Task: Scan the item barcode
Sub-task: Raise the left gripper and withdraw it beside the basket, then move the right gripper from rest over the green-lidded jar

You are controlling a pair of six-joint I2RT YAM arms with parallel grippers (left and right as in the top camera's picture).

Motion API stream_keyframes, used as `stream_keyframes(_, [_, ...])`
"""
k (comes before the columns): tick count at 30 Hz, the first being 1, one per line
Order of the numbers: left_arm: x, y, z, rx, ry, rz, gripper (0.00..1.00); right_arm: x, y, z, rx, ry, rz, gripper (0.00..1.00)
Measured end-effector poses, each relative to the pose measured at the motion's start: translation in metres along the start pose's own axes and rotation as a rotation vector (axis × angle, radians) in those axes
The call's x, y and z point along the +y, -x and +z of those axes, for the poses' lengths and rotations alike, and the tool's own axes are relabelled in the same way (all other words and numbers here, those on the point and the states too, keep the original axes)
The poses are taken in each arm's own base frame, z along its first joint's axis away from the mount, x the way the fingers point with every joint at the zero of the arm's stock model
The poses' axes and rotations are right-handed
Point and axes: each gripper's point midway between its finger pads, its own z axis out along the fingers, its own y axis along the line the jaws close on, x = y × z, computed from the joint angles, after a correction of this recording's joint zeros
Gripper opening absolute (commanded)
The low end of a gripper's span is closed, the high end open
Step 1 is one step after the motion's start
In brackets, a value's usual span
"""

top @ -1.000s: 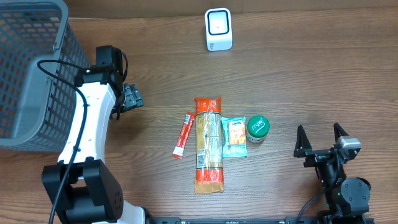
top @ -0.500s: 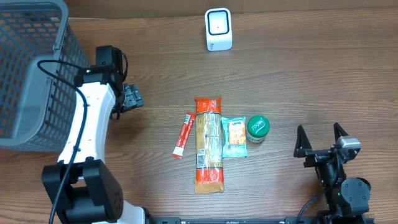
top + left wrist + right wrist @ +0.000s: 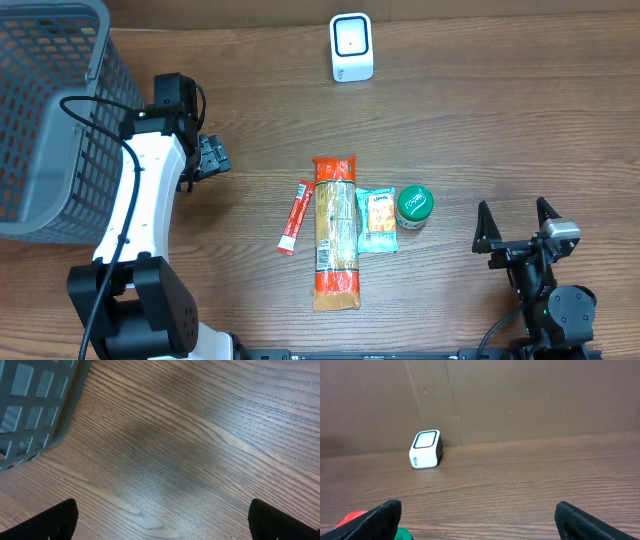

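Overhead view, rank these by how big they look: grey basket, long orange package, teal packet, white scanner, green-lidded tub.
1. grey basket, largest, though the frame edge cuts it off.
2. long orange package.
3. teal packet and white scanner look about alike, so I won't rank them.
4. green-lidded tub, smallest.

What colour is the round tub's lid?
The lid is green with white print, best seen in the overhead view.

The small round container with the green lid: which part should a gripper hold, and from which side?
Hold the green-lidded container across its round sides, likely from above, with the open right gripper. It stands upright at the right end of the row; the blue packet lies close on its left.
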Motion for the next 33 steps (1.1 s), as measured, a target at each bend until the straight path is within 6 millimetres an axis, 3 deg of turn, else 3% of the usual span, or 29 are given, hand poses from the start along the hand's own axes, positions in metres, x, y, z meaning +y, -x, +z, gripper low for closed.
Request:
stream_keyframes(22, [0.0, 0.0, 0.0, 0.0, 0.0, 0.0, 1.0, 0.003, -0.001, 0.0, 0.003, 0.016, 0.002, 1.0])
stream_keyframes(28, [0.0, 0.0, 0.0, 0.0, 0.0, 0.0, 1.0, 0.007, -0.002, 0.0, 0.01, 0.04, 0.085, 1.0])
stream_keyframes(33, [0.0, 0.0, 0.0, 0.0, 0.0, 0.0, 1.0, 0.008, -0.016, -0.002, 0.085, 0.043, 0.162, 1.0])
